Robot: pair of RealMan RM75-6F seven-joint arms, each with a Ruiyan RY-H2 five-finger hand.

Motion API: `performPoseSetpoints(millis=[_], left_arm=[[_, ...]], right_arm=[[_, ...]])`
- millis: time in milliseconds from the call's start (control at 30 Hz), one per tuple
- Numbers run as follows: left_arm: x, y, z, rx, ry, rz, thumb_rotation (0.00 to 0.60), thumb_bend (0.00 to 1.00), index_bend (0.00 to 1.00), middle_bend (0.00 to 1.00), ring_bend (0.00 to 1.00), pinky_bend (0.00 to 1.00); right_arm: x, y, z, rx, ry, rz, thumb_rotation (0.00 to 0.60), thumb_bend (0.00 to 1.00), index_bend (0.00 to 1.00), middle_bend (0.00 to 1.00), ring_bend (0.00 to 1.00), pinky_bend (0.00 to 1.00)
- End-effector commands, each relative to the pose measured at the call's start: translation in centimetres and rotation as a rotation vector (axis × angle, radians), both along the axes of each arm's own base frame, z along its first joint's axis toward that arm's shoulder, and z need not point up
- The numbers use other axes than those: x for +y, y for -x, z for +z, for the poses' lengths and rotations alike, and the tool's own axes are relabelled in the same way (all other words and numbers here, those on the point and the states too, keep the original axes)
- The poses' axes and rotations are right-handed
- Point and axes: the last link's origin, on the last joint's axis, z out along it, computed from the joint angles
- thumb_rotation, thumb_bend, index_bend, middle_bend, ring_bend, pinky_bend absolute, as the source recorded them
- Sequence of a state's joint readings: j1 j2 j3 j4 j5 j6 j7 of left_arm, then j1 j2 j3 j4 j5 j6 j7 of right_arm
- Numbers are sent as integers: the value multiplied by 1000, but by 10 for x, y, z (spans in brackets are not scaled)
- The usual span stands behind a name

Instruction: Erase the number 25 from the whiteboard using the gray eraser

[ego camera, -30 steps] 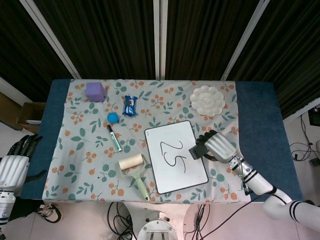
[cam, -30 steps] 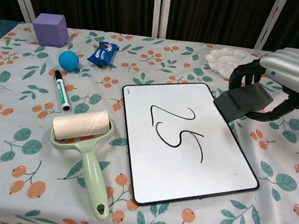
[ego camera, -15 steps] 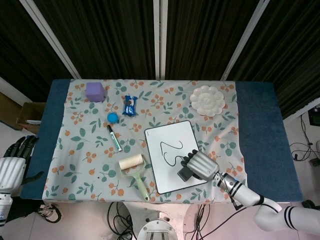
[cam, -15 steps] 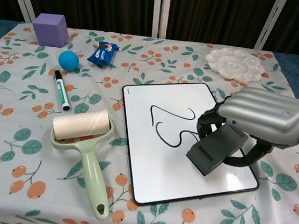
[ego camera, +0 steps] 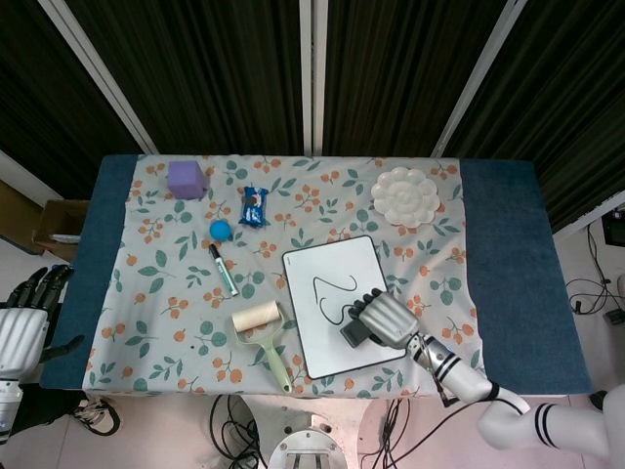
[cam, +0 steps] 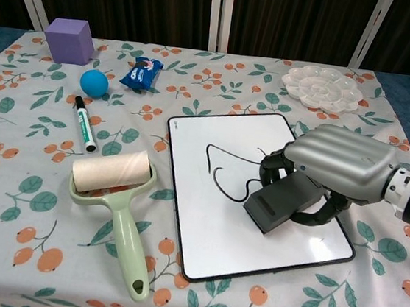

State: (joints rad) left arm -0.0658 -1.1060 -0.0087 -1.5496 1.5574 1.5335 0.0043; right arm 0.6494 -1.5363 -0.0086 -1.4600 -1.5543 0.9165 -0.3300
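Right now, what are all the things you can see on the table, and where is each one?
whiteboard: 1, white with black frame, front middle of the table, black marks partly left on it
eraser: 1, gray, on the whiteboard, over the right part of the writing
lint roller: 1, light green handle, left of the whiteboard
marker: 1, green and white with black cap, left side
ball: 1, blue, behind the marker
cube: 1, purple, far left corner
snack packet: 1, blue, far middle
paint palette: 1, white, far right
tablecloth: 1, floral
right hand: holds the eraser
left hand: off the table's left edge, holding nothing
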Motion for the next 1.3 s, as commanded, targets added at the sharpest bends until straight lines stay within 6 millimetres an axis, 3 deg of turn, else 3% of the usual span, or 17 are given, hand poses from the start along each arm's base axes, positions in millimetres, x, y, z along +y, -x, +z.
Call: performPoseSetpoints(millis=[33, 367, 600, 900, 1067, 1300], left_arm=[[0, 0, 0, -1, 1, -3, 600, 0, 86, 84, 60, 166], [-2, 2, 4, -2, -6, -4, 600, 0, 86, 84, 59, 166], [-2, 0, 8, -2, -14, -11, 600, 0, 86, 84, 60, 166], [-1, -5, 10, 1, -10, -22, 600, 0, 87, 84, 60, 166], [-1, -4, 9, 5, -5, -17, 600, 0, 87, 84, 59, 166], [0, -3, 5, 1, -2, -15, 600, 0, 87, 84, 59, 166]], right_arm=[[-8, -5, -5, -2, 11, -8, 600, 212, 895, 773, 697, 757], [-36, -21, -24, 0, 57, -31, 600, 222, 898, 774, 705, 765], [-68, -33, -36, 20, 120, -63, 600, 224, 895, 774, 705, 765], [-100, -37, -47, 41, 162, -133, 600, 225, 888, 760, 702, 766], [-106, -46, -48, -1, 191, -130, 600, 229, 888, 758, 701, 766], [-95, -65, -58, -51, 159, -87, 600, 230, 884, 758, 699, 765]])
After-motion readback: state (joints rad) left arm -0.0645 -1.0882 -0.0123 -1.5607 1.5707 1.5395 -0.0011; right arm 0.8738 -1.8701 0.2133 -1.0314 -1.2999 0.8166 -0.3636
